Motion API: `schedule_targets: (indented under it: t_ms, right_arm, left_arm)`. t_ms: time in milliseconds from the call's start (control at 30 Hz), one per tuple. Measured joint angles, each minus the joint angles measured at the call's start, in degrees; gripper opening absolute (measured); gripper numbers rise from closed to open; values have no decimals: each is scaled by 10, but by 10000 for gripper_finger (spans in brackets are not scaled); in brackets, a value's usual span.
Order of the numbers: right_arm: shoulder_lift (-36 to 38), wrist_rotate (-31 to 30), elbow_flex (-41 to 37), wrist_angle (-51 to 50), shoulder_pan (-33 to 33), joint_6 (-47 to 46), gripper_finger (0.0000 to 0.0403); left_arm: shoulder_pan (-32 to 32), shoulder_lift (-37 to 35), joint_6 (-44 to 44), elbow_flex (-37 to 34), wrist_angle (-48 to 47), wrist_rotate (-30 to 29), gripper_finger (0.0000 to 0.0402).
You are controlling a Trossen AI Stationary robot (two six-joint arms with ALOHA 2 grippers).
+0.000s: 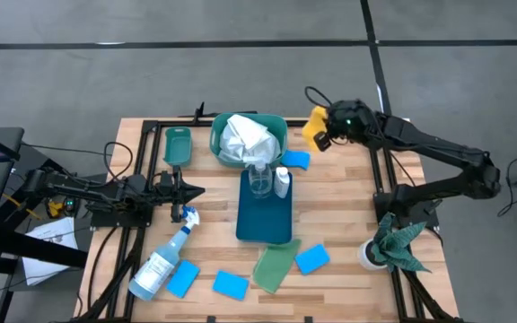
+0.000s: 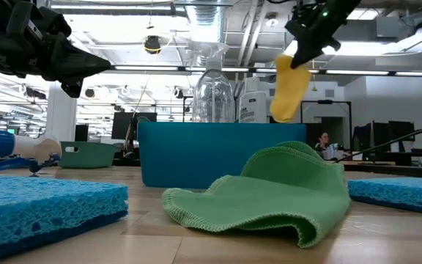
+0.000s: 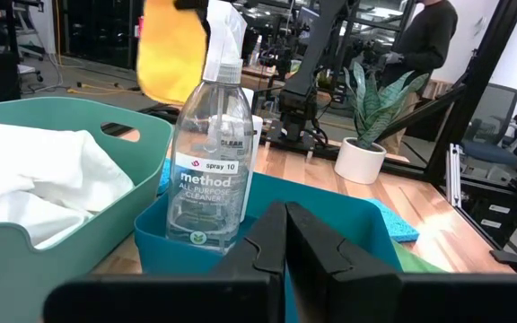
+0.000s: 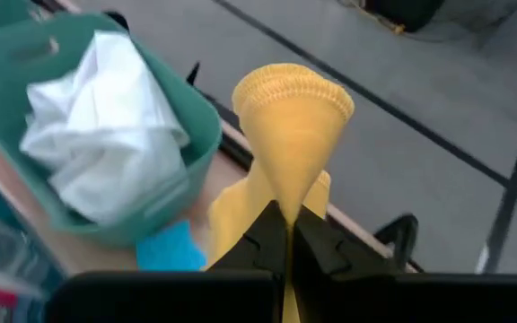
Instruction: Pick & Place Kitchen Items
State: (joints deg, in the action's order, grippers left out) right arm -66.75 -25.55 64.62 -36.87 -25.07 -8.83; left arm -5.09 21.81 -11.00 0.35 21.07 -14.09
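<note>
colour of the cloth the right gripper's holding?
Yellow cloth, pinched in the right gripper; clearest in the right wrist view.

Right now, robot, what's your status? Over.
Right tool shut on yellow cloth, lifted beside the green basket. Left tool shut, empty, by the tray's edge. White cloth already in basket. Path looks clear.

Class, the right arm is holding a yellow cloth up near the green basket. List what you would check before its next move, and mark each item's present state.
1. Right gripper shut on yellow cloth: ok.
2. Cloth lifted off the table: ok.
3. Cloth over the green basket: not ok, it hangs beside it.
4. Room in basket beside the white cloth: cannot tell.
5. Left gripper shut, empty, away from basket: ok.
</note>
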Motion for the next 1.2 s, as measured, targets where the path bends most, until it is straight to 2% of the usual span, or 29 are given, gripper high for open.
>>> schedule_targets:
  t_ms: [300, 700, 933, 1200]
  right_arm:
    - [-58, 33, 0, 100, -14, 35, 0]
    - [-136, 49, 0, 209, 11, 34, 0]
    - [-159, 63, 0, 245, 19, 28, 0]
    - [-169, 110, 0, 294, 21, 28, 0]
  left_arm:
    - [0, 0, 0, 0, 0, 0, 0]
    - [0, 0, 0, 0, 0, 0, 0]
    - [0, 0, 0, 0, 0, 0, 0]
    - [0, 0, 0, 0, 0, 0, 0]
